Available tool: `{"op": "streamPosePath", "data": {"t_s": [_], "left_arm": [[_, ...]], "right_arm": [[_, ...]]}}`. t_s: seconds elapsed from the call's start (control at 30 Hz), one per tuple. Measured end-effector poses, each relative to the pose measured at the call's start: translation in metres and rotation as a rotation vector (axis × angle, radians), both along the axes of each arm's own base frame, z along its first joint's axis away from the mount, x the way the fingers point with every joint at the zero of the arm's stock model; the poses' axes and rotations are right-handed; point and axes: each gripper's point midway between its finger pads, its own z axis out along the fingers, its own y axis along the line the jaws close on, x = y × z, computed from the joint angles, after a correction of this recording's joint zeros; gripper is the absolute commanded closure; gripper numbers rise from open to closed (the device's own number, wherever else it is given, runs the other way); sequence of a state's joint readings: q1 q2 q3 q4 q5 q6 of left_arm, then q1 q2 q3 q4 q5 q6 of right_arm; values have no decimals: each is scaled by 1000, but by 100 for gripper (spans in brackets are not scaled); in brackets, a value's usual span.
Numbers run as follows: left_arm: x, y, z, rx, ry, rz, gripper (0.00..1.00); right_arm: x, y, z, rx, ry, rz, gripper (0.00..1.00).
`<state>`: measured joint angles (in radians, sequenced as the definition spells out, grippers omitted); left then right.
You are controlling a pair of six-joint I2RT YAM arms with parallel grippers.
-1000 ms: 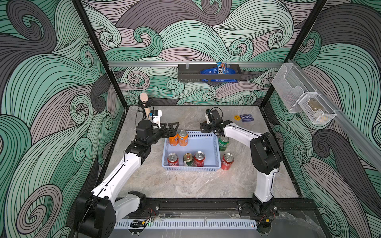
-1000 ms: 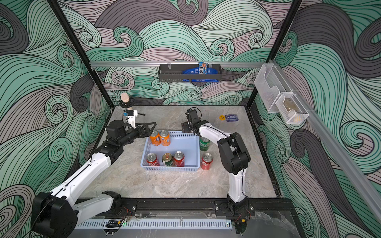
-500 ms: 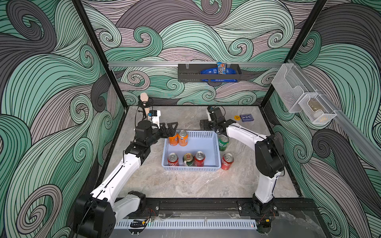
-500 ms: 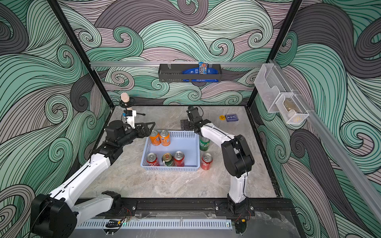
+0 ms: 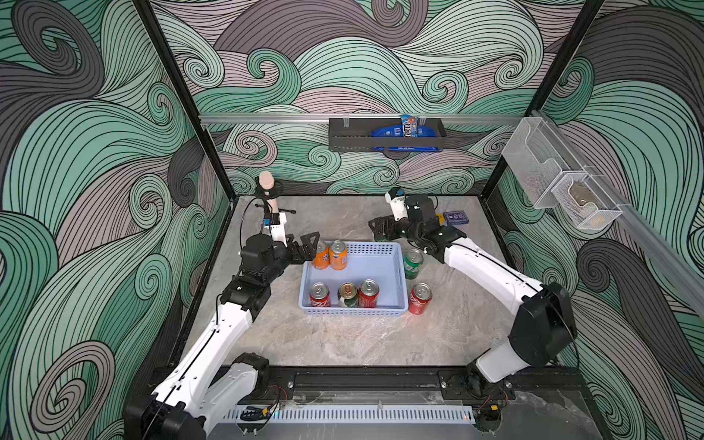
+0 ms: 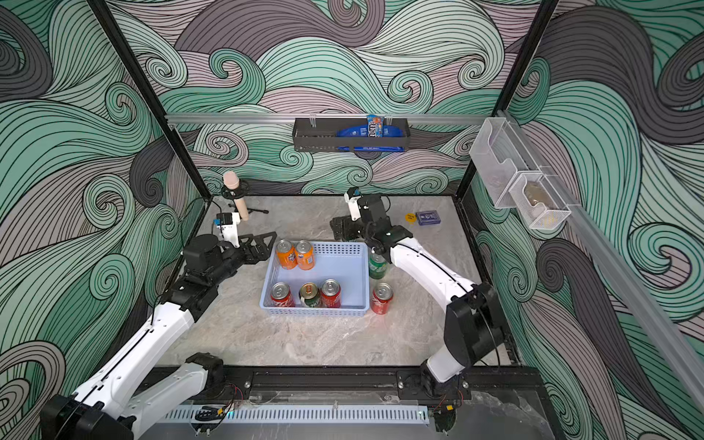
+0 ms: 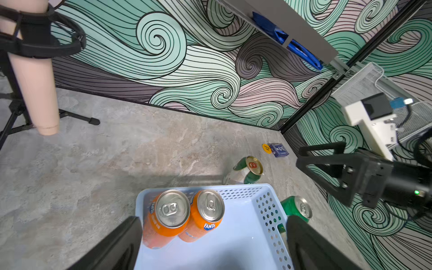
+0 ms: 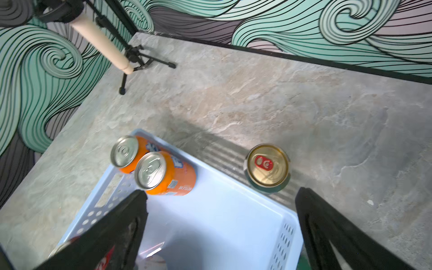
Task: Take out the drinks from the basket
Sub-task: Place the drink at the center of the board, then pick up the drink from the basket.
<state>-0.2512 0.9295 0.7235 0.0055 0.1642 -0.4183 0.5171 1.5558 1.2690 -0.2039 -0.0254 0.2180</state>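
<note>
While drinks (image 5: 338, 255) stand upright, tops up, basket (image 5: 375, 268) long axis side-to-side

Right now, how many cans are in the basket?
5. Two orange cans in the basket's far left corner; along its near wall, a red can, a gold-topped can, another red can. None looks hidden.

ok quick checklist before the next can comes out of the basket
1. Right gripper open and empty: ok
2. Gold-top can upright on the table, outside the basket: ok
3. Left gripper open: ok
4. Orange cans far enough apart to grab one: not ok, they touch
5. Left gripper low enough for a can's body: not ok, it is too high
6. Basket emptied: not ok, the orange cans and a near row of three are inside
</note>
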Motion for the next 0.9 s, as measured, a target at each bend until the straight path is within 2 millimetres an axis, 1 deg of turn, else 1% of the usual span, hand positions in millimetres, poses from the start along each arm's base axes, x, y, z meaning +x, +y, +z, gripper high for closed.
{"op": "streamPosePath", "data": {"t_s": [0.2, 0.37, 0.47, 0.63, 0.73, 0.8, 0.9], "left_arm": [[5, 12, -11, 19, 37, 52, 1], [7, 21, -20, 31, 69, 87, 1], [7, 24, -22, 33, 78, 96, 1], [12, 30, -36, 46, 122, 117, 1], [13, 35, -45, 55, 153, 136, 1], [13, 36, -47, 57, 164, 140, 1], [13, 38, -48, 56, 169, 146, 1]], "right_arm": [[-34, 23, -4, 2, 9, 109, 3], [-49, 42, -11, -10, 16, 187, 4], [-53, 51, -20, -20, 30, 214, 4], [-55, 68, -54, -65, 93, 241, 5], [-54, 80, -69, -89, 115, 252, 5], [-51, 86, -74, -101, 118, 251, 5], [-47, 93, -75, -106, 116, 245, 5]]}}
